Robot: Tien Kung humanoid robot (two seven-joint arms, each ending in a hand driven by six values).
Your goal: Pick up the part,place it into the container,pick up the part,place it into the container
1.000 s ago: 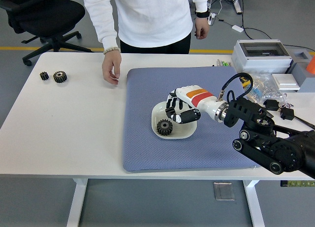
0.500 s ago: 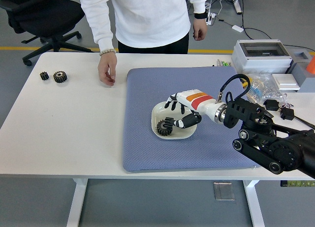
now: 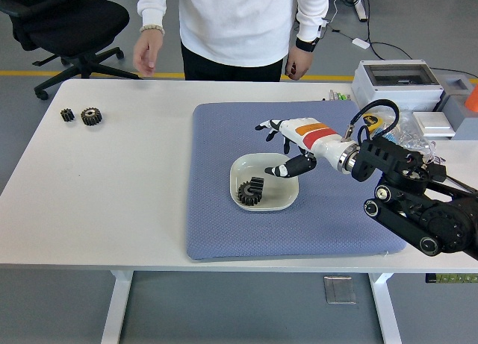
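In the white bowl [image 3: 280,202], two dark gears [image 3: 251,192].

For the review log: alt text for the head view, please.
The robot's right hand, fingers open, hovers over a white bowl holding dark gears on a blue mat. Two more gears lie far left; a person stands behind.

White worktop [image 3: 112,187]: blue mat [image 3: 224,210] centre-right, two small gears [image 3: 82,116] far left, grey box [image 3: 396,84] far right.
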